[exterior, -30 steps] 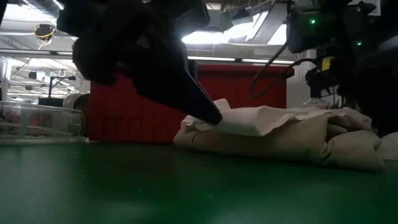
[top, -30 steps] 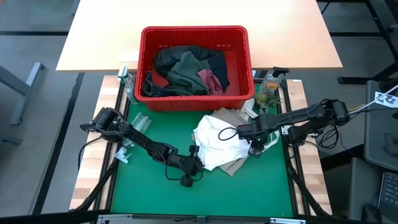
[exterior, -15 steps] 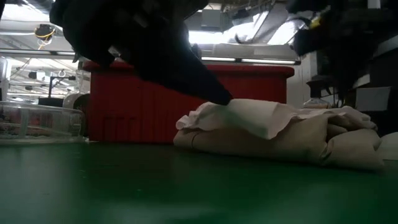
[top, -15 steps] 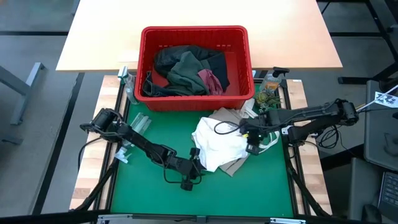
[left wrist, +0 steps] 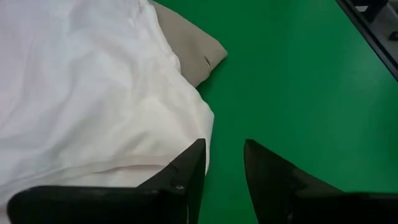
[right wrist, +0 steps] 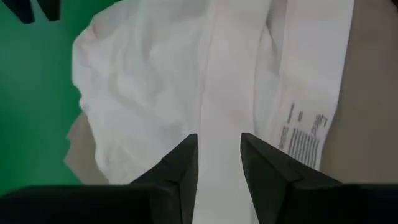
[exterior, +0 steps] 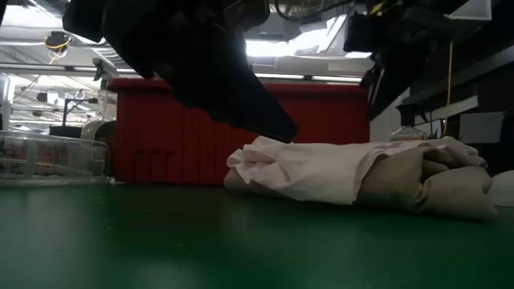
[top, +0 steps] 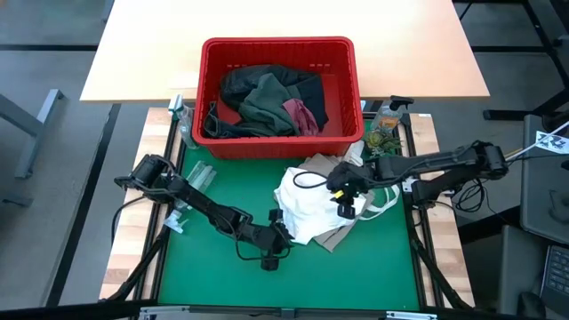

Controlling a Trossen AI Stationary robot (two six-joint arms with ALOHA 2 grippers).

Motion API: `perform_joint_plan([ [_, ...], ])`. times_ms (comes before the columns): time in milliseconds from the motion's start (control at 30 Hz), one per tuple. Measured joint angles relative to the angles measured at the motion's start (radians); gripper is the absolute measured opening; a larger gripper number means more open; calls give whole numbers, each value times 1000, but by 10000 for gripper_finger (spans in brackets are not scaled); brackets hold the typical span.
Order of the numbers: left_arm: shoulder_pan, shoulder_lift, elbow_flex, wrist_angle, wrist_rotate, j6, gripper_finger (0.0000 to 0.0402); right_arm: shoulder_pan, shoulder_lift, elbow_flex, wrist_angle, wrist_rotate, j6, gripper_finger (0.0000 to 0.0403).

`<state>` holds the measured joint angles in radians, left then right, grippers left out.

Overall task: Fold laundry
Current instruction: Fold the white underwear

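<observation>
- White cloth, a crumpled garment [top: 309,206], lies on the green mat [top: 213,276] in front of the red basket [top: 277,52], resting on a tan piece [top: 327,238] whose corner sticks out toward the front edge.
- More laundry [top: 267,100] fills the basket (dark, olive-green and maroon pieces, heaped together).
- The left gripper [left wrist: 222,163] sits low at the white garment's front-left edge; its fingers [left wrist: 186,168] stand apart with bare mat between them, one fingertip at the hem, holding nothing.
- The right gripper [right wrist: 217,155] hangs over the right part of the white garment, pointing down at a flat band of it beside a printed label [right wrist: 305,140]; its fingers [right wrist: 180,163] stand apart, and I cannot tell whether they pinch any cloth.
- A clear bottle [top: 388,114] stands beside the basket's right corner, off the mat.
</observation>
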<state>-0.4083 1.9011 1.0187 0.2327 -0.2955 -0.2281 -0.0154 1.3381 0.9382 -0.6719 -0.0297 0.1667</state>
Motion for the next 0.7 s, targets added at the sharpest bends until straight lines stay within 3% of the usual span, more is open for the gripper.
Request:
perform_joint_plan([
  [267, 0, 0, 0, 2, 1, -1, 105, -64, 82, 0, -50, -22, -19, 122],
  [533, 0, 0, 0, 1, 2, -1, 105, -105, 121, -1, -59, -200, -19, 122],
  [700, 0, 0, 0, 1, 2, -1, 105, -104, 121, -1, -59, -228, -20, 122],
])
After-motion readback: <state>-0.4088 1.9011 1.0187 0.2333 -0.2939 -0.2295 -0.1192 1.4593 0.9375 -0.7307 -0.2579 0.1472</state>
